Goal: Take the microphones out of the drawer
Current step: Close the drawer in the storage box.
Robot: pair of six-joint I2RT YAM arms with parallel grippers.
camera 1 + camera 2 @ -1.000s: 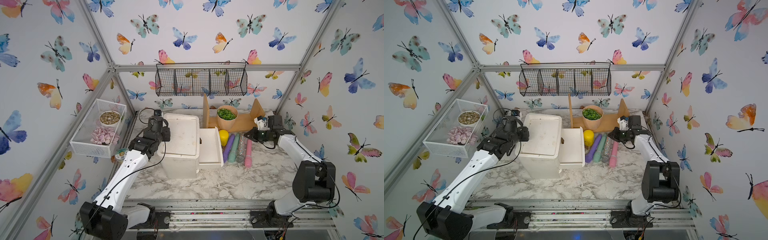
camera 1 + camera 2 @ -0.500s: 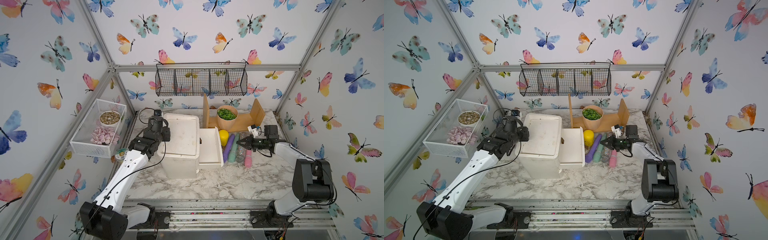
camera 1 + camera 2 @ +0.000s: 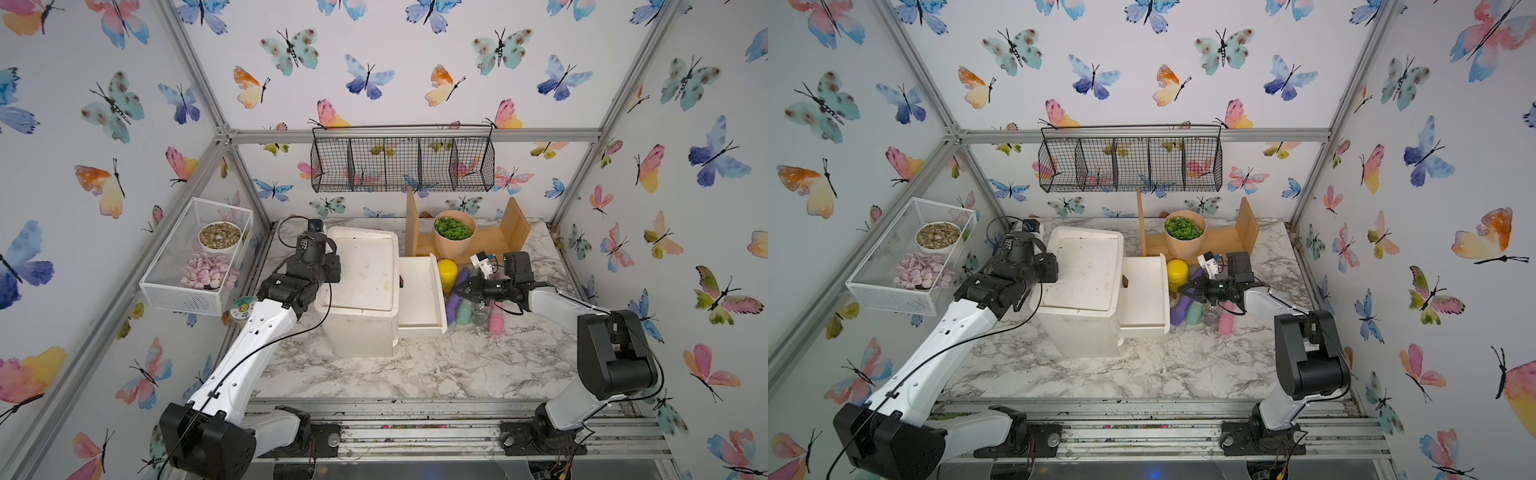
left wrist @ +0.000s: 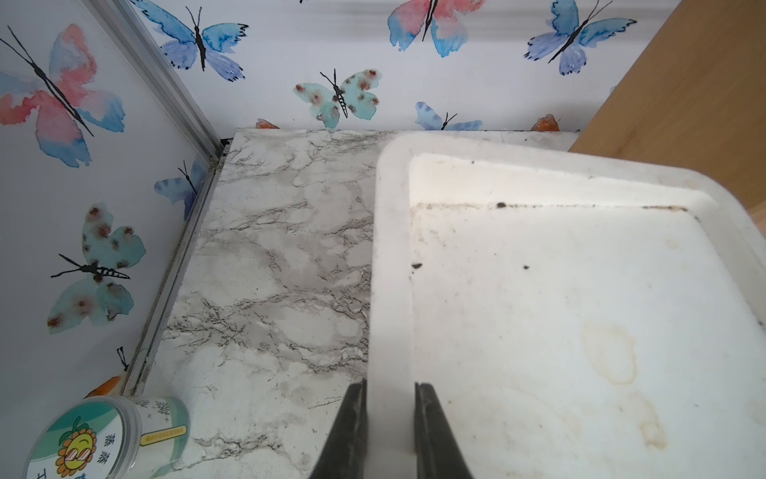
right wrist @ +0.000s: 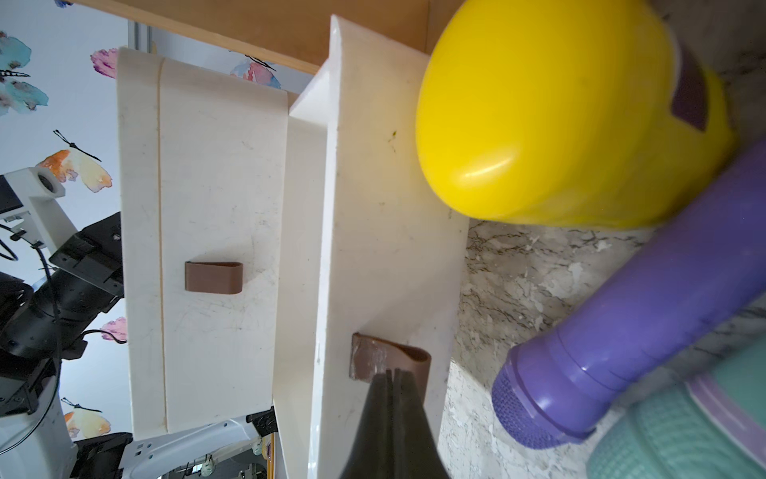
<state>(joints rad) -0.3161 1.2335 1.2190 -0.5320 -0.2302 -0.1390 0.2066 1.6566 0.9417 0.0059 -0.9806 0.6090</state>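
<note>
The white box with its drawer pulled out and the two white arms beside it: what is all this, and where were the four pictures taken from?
These are two robot arms mounted at the front of a marble table. Two pictures come from a twin camera overhead and show nearly the same scene. The other two come from a small camera on each arm's wrist, looking along its hand. The left hand is clamped on the top rim of the white drawer unit, likely to steady it. The right hand is shut, its tips at the brown tab of the open drawer; whether it pinches the tab I cannot tell. Beside the drawer lie toy microphones and a yellow jar.
</note>
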